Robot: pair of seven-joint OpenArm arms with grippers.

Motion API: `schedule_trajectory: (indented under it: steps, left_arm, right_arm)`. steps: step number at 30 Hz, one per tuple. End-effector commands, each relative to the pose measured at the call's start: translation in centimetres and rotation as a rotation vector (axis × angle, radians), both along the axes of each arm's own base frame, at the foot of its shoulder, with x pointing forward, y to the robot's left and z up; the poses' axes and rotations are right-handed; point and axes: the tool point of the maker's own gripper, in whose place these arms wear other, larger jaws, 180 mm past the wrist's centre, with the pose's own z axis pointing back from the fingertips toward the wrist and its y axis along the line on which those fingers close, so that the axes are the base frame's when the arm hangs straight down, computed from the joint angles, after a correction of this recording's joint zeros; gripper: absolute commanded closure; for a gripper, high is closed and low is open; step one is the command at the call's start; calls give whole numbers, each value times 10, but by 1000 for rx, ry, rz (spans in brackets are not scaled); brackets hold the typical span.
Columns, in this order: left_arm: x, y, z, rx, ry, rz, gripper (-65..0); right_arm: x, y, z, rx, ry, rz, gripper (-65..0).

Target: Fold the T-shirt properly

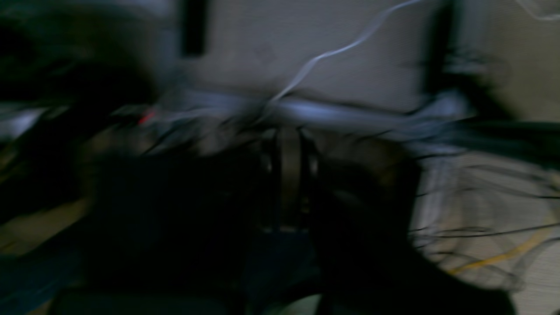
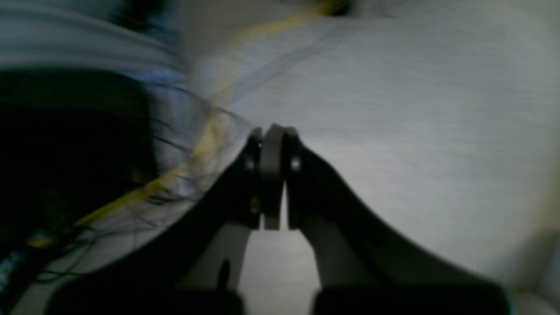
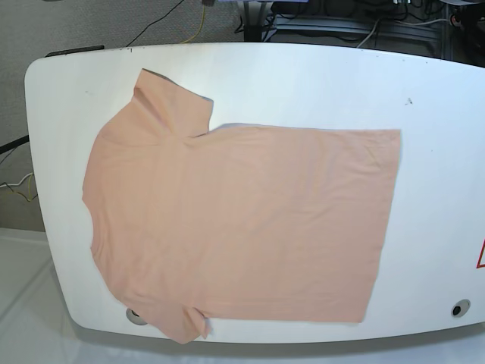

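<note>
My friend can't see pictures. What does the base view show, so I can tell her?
A big peach T-shirt lies spread out flat and unfolded on a white table, its neck and sleeves toward the left and its bottom hem toward the right. No robot arms are in this view, and some cables lie on the floor behind the table.

We see a plain peach-pink T-shirt (image 3: pixel 235 220) with no print showing, on a white table (image 3: pixel 439 152), grey floor (image 3: pixel 76 23) behind with a yellow cable (image 3: pixel 198 23), and a black right gripper (image 2: pixel 271 175).
</note>
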Motion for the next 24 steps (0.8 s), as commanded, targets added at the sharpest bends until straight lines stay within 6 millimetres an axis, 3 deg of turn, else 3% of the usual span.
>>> schedule_trajectory:
  steps: [1, 10, 12, 18, 24]
  left_arm:
    - [11, 0, 15, 3, -55, -19, 0]
    - [30, 3, 40, -2, -113, -38, 0]
    - [44, 6, 53, -32, -172, -25, 0]
    - [61, 4, 74, -106, -245, -28, 0]
    - [80, 5, 113, -142, -335, -85, 0]
  right_arm:
    - [1, 0, 14, 3, -49, -1, 0]
    - [2, -4, 46, -11, -124, -23, 0]
    - [9, -10, 62, -11, -177, -64, 0]
    - [16, -11, 90, 0, -241, -83, 0]
    - [33, -6, 142, 34, -363, -117, 0]
